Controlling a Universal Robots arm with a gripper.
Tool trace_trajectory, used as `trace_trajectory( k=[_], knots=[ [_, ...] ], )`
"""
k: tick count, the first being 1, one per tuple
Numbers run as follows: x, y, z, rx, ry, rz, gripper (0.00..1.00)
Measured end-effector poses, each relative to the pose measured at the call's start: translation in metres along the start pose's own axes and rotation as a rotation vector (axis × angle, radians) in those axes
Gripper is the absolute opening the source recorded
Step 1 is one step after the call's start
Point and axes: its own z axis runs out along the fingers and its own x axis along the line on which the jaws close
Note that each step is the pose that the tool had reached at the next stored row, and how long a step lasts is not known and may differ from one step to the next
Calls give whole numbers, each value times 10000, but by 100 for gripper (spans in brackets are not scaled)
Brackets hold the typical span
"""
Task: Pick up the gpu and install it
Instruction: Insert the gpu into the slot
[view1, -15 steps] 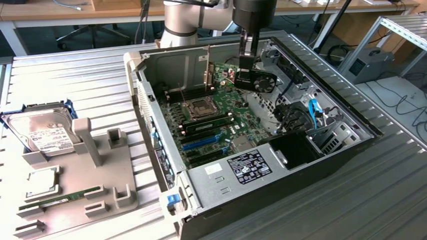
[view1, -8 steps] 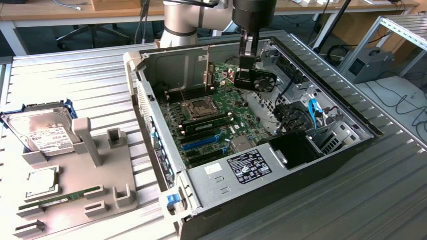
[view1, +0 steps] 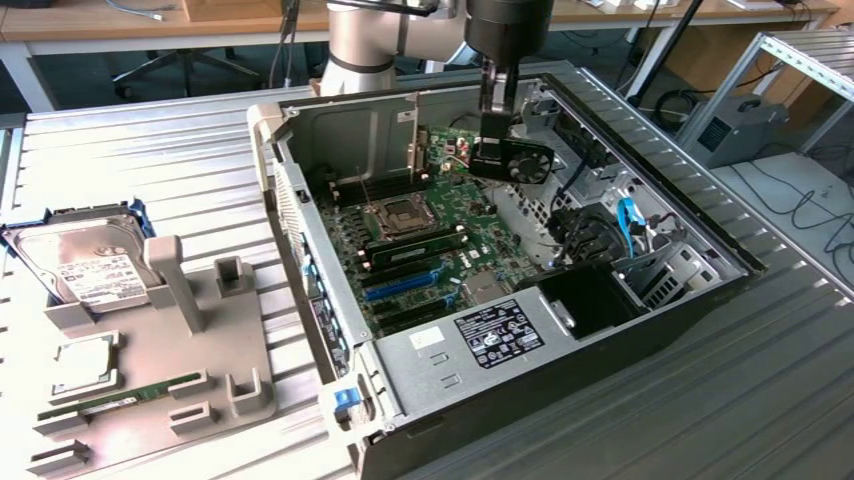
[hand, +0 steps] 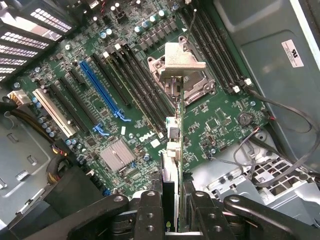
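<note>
The gpu (view1: 517, 160), a black card with a fan and a silver bracket, hangs inside the open computer case (view1: 694, 300), above the far part of the green motherboard (view1: 454, 225). My gripper (view1: 497, 122) comes down from above and is shut on the card's upper edge. In the wrist view the gpu (hand: 173, 145) appears edge-on between my fingers (hand: 150, 210), with its silver bracket (hand: 179, 61) pointing away over the processor socket (hand: 200, 85). My gripper (hand: 172, 202) clamps it from both sides. The blue expansion slot (hand: 101, 91) lies apart from the card, off to one side.
On the exterior view's left, a grey fixture plate (view1: 160, 400) carries a silver hard drive (view1: 83, 268), a processor (view1: 86, 364) and a green memory stick (view1: 127, 395). Case walls, a drive cage (view1: 587, 300) and loose cables (hand: 280, 107) surround the motherboard.
</note>
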Motion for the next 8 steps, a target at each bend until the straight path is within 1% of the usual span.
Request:
trace_trajectory(
  k=[8],
  knots=[
    [0, 0, 0, 4, -17, -191, 26]
  ],
)
